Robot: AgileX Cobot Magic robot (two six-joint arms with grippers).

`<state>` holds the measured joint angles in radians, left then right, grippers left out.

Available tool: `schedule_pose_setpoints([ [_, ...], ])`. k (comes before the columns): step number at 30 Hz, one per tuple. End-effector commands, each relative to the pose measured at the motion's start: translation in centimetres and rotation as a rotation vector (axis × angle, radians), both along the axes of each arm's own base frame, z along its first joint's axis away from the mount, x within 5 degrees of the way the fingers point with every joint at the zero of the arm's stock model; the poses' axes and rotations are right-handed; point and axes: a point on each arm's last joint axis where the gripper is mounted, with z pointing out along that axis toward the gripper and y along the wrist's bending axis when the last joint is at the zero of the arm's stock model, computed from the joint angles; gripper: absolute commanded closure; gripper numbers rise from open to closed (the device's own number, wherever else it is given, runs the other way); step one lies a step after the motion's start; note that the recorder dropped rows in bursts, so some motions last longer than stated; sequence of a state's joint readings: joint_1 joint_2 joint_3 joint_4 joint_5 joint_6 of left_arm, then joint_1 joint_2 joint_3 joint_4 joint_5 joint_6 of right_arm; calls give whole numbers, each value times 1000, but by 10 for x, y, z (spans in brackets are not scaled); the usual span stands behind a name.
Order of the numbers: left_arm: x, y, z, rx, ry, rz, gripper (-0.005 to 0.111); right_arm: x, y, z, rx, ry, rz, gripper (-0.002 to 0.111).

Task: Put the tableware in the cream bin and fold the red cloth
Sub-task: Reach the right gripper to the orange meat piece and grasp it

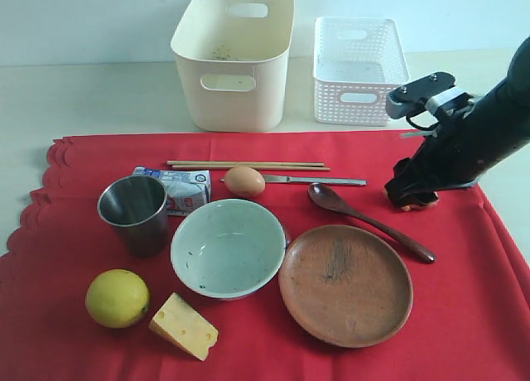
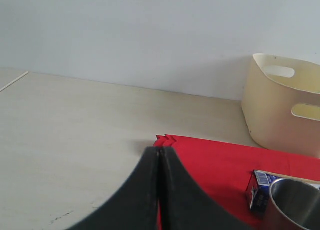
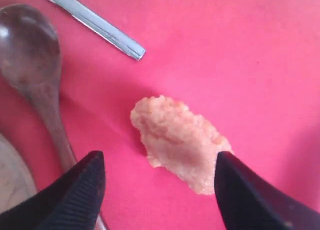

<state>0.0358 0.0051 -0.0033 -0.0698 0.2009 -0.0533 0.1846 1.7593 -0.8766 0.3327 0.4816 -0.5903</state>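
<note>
Left tool (image 2: 159, 155) first: its fingers are pressed together with nothing between them, hanging over the bare surface (image 2: 75, 140) by the corner of the red cloth (image 2: 215, 160). The red cloth lies spread flat, scalloped edge at the far left. On it, from the left: a lemon (image 1: 118, 298), the steel cup (image 1: 134, 214) upright, a cheese wedge (image 1: 184, 325) and a small carton (image 1: 178, 189) just behind the cup. Next come the chopsticks (image 1: 248, 164) lying side by side, an egg (image 1: 244, 181) beside them and the speckled bowl (image 1: 228, 247) in the middle. Behind the cloth stands the cream bin (image 1: 233, 58). Moving right, there is the knife (image 1: 319, 180), the wooden spoon (image 1: 364, 219) and the brown plate (image 1: 345, 284), with a white basket (image 1: 358, 69) at the back. The right tool (image 3: 158, 157) is down at the cloth with its fingers spread wide, either side of a pale orange crumbly lump (image 3: 175, 140), gripping nothing.
</note>
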Motion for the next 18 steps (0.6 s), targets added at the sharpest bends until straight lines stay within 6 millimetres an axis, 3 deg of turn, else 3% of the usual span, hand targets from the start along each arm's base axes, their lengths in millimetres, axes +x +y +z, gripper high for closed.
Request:
schedule_pose_setpoints([
  [1,0,0,-1,2,-4,1,107,12,0,-10,-30,-37,20,47],
  [8,0,0,-1,2,-4,1,107,17,-1,-25,-63,-39,39,51],
  [18,0,0,-1,2,-4,1,107,16,-1,-30,-64,-10,41,94],
])
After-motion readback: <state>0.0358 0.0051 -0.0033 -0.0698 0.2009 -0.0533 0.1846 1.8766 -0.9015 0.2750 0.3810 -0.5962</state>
